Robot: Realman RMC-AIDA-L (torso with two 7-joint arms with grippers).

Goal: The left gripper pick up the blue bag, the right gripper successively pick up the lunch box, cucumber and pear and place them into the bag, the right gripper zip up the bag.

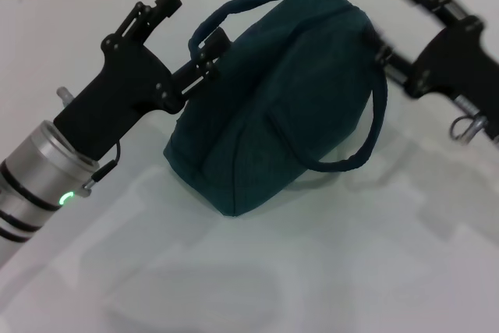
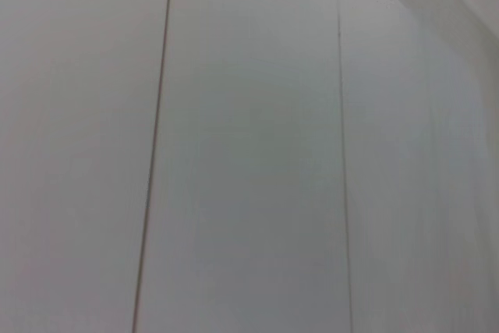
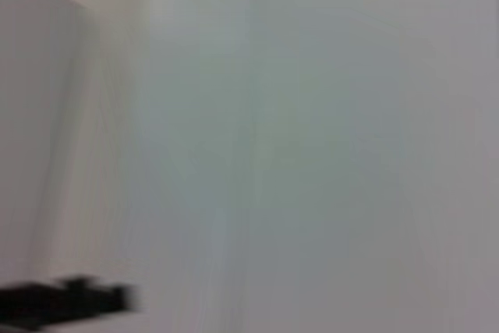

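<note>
Left gripper [image 1: 204, 58] opens near one loop handle of the dark teal fabric lunch bag [image 1: 273, 99] on the white table [image 1: 351, 271]. Right gripper [image 1: 383, 56] sits at the bag's far end, open and holding nothing

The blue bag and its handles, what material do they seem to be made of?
The blue bag looks like soft woven fabric with a matte dark teal finish: it sags and creases and shows no shine. Its loop handles look like thick cord or rolled fabric of the same colour, bending limply; the exact fibre cannot be told.
</note>
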